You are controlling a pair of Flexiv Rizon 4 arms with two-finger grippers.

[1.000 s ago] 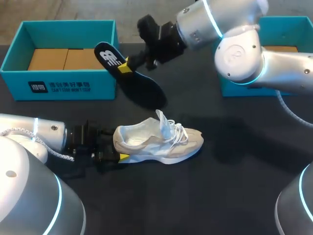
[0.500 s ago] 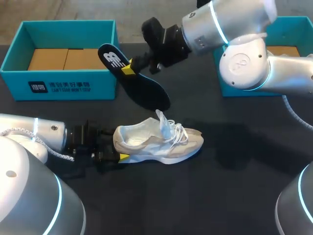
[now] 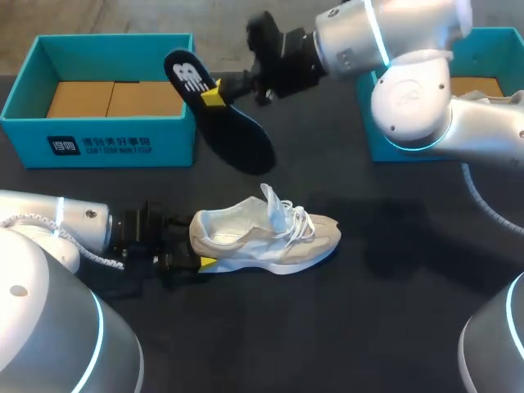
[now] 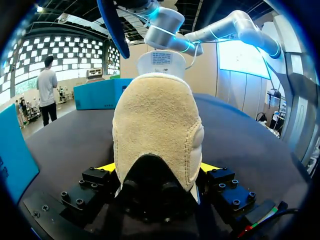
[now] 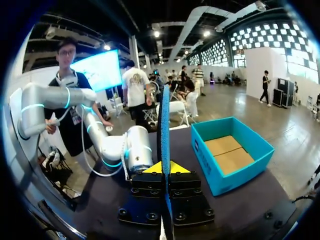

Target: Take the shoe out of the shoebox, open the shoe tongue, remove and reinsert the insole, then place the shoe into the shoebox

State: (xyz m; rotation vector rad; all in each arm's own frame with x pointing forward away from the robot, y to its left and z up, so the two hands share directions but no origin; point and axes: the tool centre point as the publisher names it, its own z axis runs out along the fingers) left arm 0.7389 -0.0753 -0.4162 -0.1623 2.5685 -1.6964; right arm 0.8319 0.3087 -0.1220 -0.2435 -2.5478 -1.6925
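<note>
While the black table (image 3: 360, 327) carries the same layout as a second ago, one thing over it has moved. The blue shoebox (image 3: 98, 149) sits at the far left edge, open, with only brown card showing inside; a second blue box (image 3: 491, 37) stands at the far right. The shoe (image 3: 266, 233) lies on its sole near the middle of the table, toe toward the right, tongue (image 3: 273, 205) pulled up, and it has not shifted. The dark insole (image 3: 223, 123) is out of the shoe and hangs tilted in the air between shoe and shoebox. Over the last second it has risen and drawn back from the tongue, so its lower end is now well apart from the shoe. The left fingers (image 3: 205, 263) stay clamped on the heel from both sides, bracing it. The right fingers (image 3: 211, 96) pinch the insole close together near its heel end. I judge removal finished; reinsertion comes next, and the toe end must be aimed back into the opening.
</note>
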